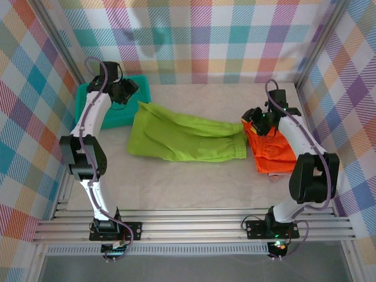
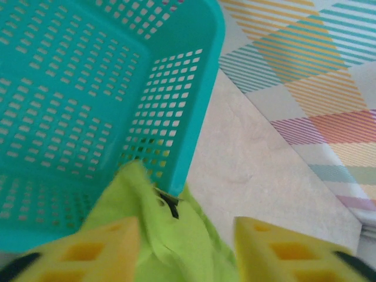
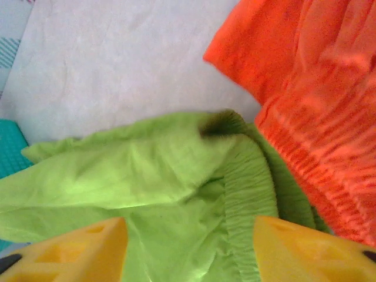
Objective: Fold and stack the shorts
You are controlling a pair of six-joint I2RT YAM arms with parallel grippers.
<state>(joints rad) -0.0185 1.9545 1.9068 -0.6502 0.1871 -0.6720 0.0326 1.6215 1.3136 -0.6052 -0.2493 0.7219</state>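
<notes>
Left fingers (image 2: 94, 249), right fingers (image 3: 305, 247), parted over ends of lime green shorts (image 1: 182, 141)

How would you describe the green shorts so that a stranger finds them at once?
Look at the pale table inside the plaid walls. In its middle, between the teal basket at the far left and the orange shorts at the right, lie the lime green shorts, spread wide. They alone are green, and one end touches the orange pair.
</notes>
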